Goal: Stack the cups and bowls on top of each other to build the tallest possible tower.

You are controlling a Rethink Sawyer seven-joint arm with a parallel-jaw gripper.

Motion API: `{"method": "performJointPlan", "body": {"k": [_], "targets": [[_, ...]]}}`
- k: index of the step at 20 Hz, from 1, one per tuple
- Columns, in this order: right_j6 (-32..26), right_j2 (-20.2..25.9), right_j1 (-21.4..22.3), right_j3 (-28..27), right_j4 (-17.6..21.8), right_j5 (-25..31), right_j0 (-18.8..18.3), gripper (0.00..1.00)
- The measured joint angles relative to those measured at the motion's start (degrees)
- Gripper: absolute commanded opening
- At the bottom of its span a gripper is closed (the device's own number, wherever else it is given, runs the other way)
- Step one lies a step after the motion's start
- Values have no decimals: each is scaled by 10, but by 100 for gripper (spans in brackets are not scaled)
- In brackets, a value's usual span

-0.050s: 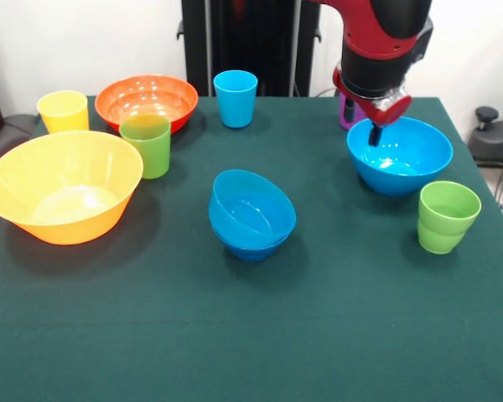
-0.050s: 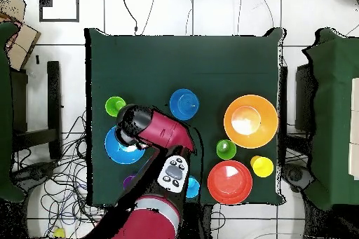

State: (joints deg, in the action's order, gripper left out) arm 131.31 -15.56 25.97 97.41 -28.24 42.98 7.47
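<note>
End effector [image 1: 374,134] sits right of centre in the front view, hanging over the far rim of the big light blue bowl [image 1: 400,156]. One dark fingertip shows dipping into the bowl; the gripper is wide open, not gripping the rim. My read: the step is a rim grab on this bowl to carry it to a stack. To do it well, pinch the wall squarely with one finger inside and one outside, lift straight up until clear of the green cup [image 1: 446,216] just beside it at lower right, and go wide of the purple cup [image 1: 345,109] half hidden behind the arm. Best base is probably the yellow-orange bowl [image 1: 63,184] at mid-left, widest of the lot; lower centred so it nests without tipping. No real tower yet: the only stacked pair is at frame centre, a medium blue bowl [image 1: 253,207] sitting tilted in the small dark blue bowl [image 1: 250,245]. Count: bowls five, adding the orange-red bowl [image 1: 147,100] at upper left. Cups five: yellow cup [image 1: 64,110] far upper left, a second green cup [image 1: 146,144] just in front of the orange-red bowl, light blue cup [image 1: 235,97] top centre, plus the green and purple ones on the right. All on the green surface [image 1: 318,335]; the lower third is bare.
</note>
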Motion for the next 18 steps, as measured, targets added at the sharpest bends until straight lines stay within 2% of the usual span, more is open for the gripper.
{"method": "performJointPlan", "body": {"k": [8, 18], "targets": [[0, 6, 0, 5, 0, -33, 1, 100], [0, 7, -4, 5, 0, -34, 1, 100]]}}
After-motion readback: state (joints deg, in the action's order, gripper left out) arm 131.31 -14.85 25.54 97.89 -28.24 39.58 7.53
